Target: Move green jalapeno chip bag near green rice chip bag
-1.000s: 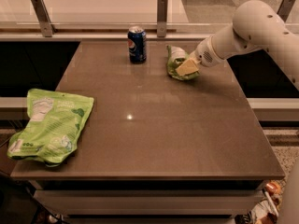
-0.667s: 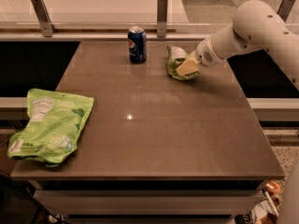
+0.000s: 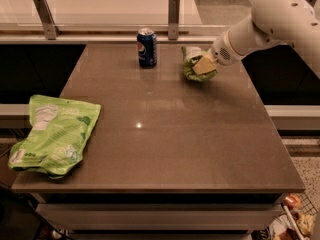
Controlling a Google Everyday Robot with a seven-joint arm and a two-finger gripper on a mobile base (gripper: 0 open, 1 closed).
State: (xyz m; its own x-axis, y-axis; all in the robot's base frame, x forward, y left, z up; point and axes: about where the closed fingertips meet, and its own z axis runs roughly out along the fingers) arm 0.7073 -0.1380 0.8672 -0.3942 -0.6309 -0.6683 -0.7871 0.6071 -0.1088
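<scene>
Near the far right corner, gripper [image 3: 200,67]: closed narrow on the green jalapeno chip bag [image 3: 192,59], which bulges out around it; one tan finger [image 3: 204,65] lies across the bag's front.
Arm [image 3: 280,19]: white, reaching in from the right edge of the frame, where it is cut off.
Green jalapeno chip bag: small and crumpled, at the far side of the desk [image 3: 165,149], close to its right edge; whether its underside rests on the desk surface cannot be told.
Hidden parts: the second finger is behind the bag; the bag's printing is too creased to read.
Green rice chip bag [image 3: 55,134]: large, flat, light green, lying at the near left corner, its left side overhanging the left edge; well apart from the jalapeno bag, diagonally across the desk.
Pepsi can [image 3: 147,47]: upright near the middle of the far edge, to the left of the gripper and apart from it; whether its top is open cannot be told.
Wire basket [image 3: 287,229]: below the near right corner, cut off by the frame; it holds packets that are hard to identify.
</scene>
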